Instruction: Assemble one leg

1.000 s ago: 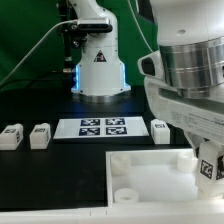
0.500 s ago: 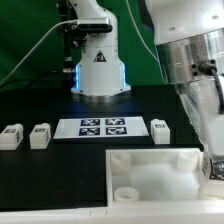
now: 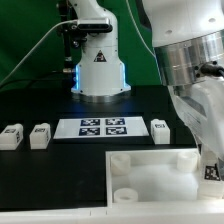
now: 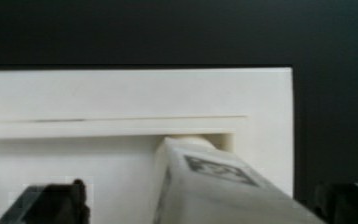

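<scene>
**Straddling the leg [image 4: 211,175] over the white panel [image 4: 123,100]**

In the wrist view the leg is a small white block with a black-and-white tag on its upper face. It sits tilted, with one end against the inner edge of the panel's raised rim and the rest over the recessed inside. Whether it is seated in a socket cannot be told.

The gripper [image 4: 197,192] stands wide, its two dark fingers [image 4: 51,203] showing at either side of the leg. There is a clear strip of panel between this finger and the leg, while the other finger is just beside it. Whether that one touches the leg cannot be told.

In the exterior view the leg [image 3: 210,170] shows only as a tagged patch at the exterior view's right edge. It is over the panel's [image 3: 150,165] right side, under the large silver-and-white arm [image 3: 190,50] that fills that side.

Three spare legs stand apart from the panel on the black table [image 3: 40,100]. Two [image 3: 10,137] [image 3: 40,135] are side by side at the exterior view's left, and one [image 3: 160,128] is just beyond the panel's far edge. The marker board [image 3: 100,127] lies flat between them. Behind it rises the robot base [image 3: 98,65], against a green backdrop.
</scene>
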`<move>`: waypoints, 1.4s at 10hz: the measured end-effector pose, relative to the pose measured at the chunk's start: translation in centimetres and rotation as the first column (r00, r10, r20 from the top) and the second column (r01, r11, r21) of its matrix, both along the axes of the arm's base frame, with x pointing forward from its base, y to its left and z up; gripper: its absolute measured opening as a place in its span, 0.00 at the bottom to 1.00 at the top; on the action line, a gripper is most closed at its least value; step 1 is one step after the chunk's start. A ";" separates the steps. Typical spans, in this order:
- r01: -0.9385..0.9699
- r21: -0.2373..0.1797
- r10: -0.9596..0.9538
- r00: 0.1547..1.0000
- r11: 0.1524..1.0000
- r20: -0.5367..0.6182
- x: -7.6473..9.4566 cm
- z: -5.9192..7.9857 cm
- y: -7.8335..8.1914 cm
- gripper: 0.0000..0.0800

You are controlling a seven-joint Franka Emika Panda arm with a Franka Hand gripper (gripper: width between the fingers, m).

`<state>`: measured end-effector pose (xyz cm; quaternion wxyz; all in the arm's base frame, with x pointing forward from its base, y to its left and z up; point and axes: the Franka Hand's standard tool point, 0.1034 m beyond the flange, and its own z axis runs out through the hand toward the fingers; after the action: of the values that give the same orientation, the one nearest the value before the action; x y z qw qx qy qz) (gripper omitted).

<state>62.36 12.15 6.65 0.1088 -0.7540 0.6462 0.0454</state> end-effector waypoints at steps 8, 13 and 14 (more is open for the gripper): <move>-0.815 -0.146 0.823 0.569 0.561 -0.011 0.2 0.3 0.3 0.81; -0.640 -0.114 0.641 0.767 0.760 -0.027 0.0 0.2 0.7 0.37; -0.555 -0.104 0.555 0.831 0.825 -0.034 0.0 0.2 0.8 0.37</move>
<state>62.36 12.92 6.84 0.0487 -0.9139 0.4010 0.0402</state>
